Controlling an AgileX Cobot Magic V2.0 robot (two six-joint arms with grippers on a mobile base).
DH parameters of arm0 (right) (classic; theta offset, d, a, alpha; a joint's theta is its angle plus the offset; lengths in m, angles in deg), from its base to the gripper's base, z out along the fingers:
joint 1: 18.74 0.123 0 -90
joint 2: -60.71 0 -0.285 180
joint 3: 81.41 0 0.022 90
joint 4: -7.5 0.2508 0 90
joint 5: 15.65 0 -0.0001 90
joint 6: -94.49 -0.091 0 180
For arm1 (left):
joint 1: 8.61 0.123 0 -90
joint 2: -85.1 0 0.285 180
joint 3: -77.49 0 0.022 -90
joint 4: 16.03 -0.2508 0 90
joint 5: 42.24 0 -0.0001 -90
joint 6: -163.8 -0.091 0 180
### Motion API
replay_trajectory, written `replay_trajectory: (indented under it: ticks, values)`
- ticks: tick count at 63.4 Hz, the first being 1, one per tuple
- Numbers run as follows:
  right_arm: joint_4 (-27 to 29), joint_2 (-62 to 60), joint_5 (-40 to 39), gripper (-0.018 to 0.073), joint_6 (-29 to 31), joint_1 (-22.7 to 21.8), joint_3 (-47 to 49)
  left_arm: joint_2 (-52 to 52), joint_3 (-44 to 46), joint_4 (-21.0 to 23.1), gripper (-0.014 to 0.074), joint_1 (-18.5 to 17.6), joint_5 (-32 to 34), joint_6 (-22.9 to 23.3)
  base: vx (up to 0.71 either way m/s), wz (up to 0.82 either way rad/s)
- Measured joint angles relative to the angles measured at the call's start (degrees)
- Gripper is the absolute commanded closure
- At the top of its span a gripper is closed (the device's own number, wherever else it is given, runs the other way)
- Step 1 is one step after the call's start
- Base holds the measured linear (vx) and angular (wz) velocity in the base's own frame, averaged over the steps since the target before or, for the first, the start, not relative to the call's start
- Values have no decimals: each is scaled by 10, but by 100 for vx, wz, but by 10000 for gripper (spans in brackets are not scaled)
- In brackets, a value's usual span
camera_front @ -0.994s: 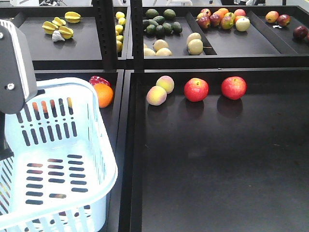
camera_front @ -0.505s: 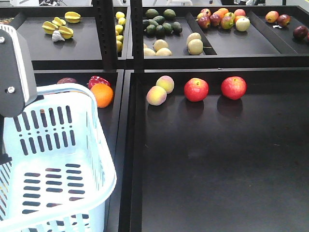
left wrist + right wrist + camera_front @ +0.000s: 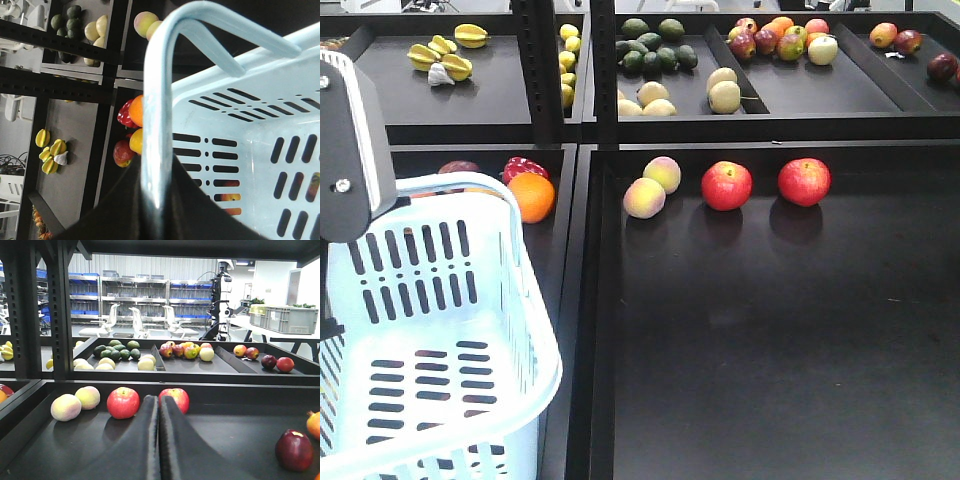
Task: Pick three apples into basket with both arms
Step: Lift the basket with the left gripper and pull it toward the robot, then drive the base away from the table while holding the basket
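Since two seconds ago the basket (image 3: pixel 440 205) has slid down and left in my front view, uncovering a dark red fruit (image 3: pixel 458 167) behind its rim. Its long axis runs roughly away from me, toward the shelf back. My left gripper (image 3: pixel 152 172) is clamped on the hoop handle (image 3: pixel 155 100). The first apple (image 3: pixel 726 186) and second apple (image 3: pixel 804 181) sit side by side by the right tray's (image 3: pixel 770 350) back wall, well apart from the basket. My right gripper (image 3: pixel 158 400) has its fingers pressed together, holding nothing.
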Motion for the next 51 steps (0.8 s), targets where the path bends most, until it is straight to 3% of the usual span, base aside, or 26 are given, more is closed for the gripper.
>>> replay_trajectory:
  ticks: [51]
  values:
    - [0, 0, 0, 566, 0, 0, 0, 0, 0, 0, 603, 0, 0, 0, -1, 6]
